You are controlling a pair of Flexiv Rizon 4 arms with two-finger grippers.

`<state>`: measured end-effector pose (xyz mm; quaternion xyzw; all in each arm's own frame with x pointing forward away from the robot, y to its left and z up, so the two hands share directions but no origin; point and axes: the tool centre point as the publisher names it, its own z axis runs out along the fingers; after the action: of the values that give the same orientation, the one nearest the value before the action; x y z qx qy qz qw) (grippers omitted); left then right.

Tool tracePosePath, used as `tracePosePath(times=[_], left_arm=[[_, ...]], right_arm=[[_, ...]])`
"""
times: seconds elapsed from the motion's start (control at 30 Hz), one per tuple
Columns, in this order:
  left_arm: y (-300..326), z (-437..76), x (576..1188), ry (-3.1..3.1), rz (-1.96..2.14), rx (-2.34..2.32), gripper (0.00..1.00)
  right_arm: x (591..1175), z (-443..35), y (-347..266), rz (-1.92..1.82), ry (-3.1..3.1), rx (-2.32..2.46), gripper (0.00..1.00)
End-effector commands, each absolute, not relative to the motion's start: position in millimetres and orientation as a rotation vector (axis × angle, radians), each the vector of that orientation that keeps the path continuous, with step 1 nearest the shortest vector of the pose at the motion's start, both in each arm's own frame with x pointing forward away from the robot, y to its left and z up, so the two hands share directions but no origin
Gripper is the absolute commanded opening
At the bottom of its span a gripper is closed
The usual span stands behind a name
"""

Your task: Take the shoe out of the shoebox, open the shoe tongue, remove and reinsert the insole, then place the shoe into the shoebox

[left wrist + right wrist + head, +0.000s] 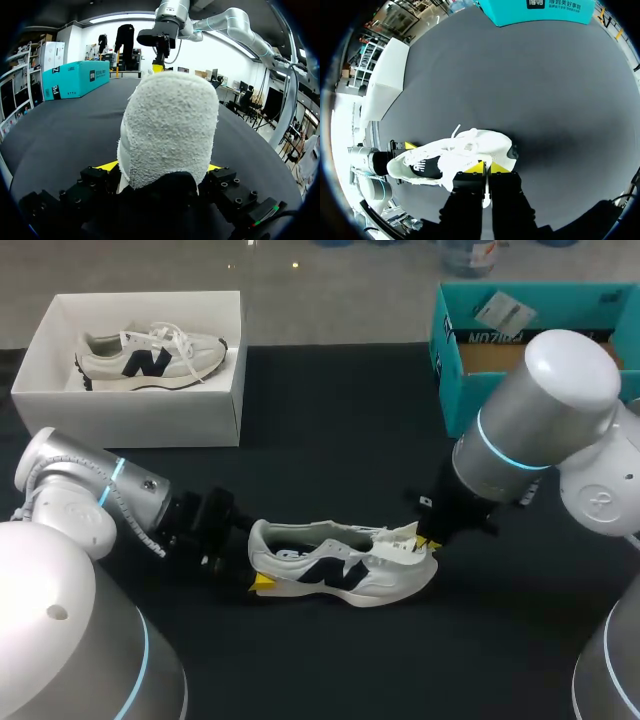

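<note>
A white sneaker [340, 565] with a dark logo lies on its sole on the black table, toe pointing right. My left gripper [256, 558] has its fingers spread wide around the heel [170, 130], a yellow tip pressing each side. My right gripper [428, 540] stands over the toe end. Its fingers are pinched together on the raised white tongue [403, 536]. In the right wrist view the sneaker [450, 157] lies just ahead of the shut yellow tips of my right gripper [485, 168]. The inside of the shoe is partly visible.
A white shoebox [130, 405] holding a second matching sneaker [150, 355] stands at the back left. A teal cardboard box [455, 360] sits at the back right. Bare black tabletop [330, 430] lies between the boxes and the shoe.
</note>
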<state>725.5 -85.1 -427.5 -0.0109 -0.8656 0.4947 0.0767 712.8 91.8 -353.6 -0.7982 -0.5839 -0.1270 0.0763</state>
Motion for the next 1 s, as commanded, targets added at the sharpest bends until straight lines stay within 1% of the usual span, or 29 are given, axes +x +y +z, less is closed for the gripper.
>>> tracePosePath(times=[0.03, 0.17, 0.23, 0.33, 0.43, 0.47, 0.63, 0.73, 0.77, 0.8, 0.83, 1.0], left_arm=[[-85.6, -431.0, 725.9, -2.595, 1.477, -0.034, 0.00], [-85.6, -431.0, 725.9, -2.595, 1.477, -0.034, 0.00], [-85.6, -431.0, 725.9, -2.595, 1.477, -0.034, 0.00], [-85.6, -431.0, 725.9, -2.595, 1.477, -0.034, 0.00], [-85.6, -431.0, 725.9, -2.595, 1.477, -0.034, 0.00], [-85.6, -431.0, 725.9, -2.595, 1.477, -0.034, 0.00], [-85.6, -431.0, 725.9, -2.595, 1.477, -0.034, 0.00], [-85.6, -431.0, 725.9, -2.595, 1.477, -0.034, 0.00], [-85.6, -431.0, 725.9, -2.595, 1.477, -0.034, 0.00], [-85.6, -431.0, 725.9, -2.595, 1.477, -0.034, 0.00], [-85.6, -431.0, 725.9, -2.595, 1.477, -0.034, 0.00], [-85.6, -431.0, 725.9, -2.595, 1.477, -0.034, 0.00]], right_arm=[[721.4, -363.9, 88.9, -0.409, -1.705, -2.329, 0.00], [725.2, -368.6, 93.0, -0.345, -1.691, -2.326, 0.00], [727.1, -371.3, 96.5, -0.303, -1.697, -2.320, 0.12], [728.6, -373.9, 100.1, -0.254, -1.693, -2.330, 0.12], [729.3, -375.8, 101.6, -0.246, -1.690, -2.327, 0.30], [729.3, -375.9, 102.0, -0.240, -1.687, -2.329, 0.33], [729.1, -370.8, 104.9, -0.234, -1.692, -2.341, 0.36], [728.9, -365.0, 106.8, -0.230, -1.700, -2.354, 0.45], [728.8, -362.0, 107.8, -0.229, -1.707, -2.359, 0.59], [728.6, -358.1, 109.1, -0.230, -1.714, -2.364, 0.82], [728.6, -353.6, 110.4, -0.225, -1.725, -2.373, 1.00], [732.1, -333.9, 114.6, -0.221, -1.794, -2.370, 1.00]])
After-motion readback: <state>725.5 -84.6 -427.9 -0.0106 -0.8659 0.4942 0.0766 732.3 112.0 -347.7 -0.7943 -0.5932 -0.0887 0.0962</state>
